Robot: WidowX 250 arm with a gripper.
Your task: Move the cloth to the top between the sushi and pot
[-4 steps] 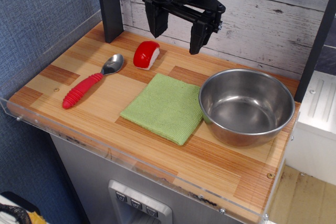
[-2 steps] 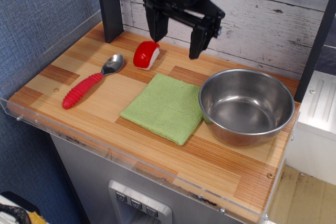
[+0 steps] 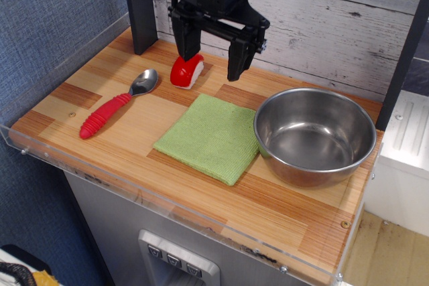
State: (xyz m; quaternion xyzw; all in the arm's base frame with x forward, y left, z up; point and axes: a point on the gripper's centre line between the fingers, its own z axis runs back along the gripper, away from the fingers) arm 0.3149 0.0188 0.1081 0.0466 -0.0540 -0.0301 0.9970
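The end effector (image 3: 212, 63) hangs above the back of the bench (image 3: 281, 212) with its two dark fingers (image 3: 239, 57) spread wide and nothing between them; its left finger stands in front of the top of the sushi (image 3: 186, 71), which sits near the back wall. The cloth (image 3: 212, 136) lies flat on the bench, nearer the camera than the end effector and slightly toward the pot (image 3: 314, 134), so the reach to it runs forward and down from where the fingers hang. The cloth is turned like a diamond, one corner pointing toward the back and its right corner touching or just beside the pot's rim; being square, it has no real long axis, and any edge or corner would serve as a pinch point. The bare strip of bench at the back, between the sushi and the pot, lies almost directly below the end effector, so I judge the cloth must travel only a short way backward. A red-handled spoon (image 3: 115, 106) lies to the left, well apart from that path.
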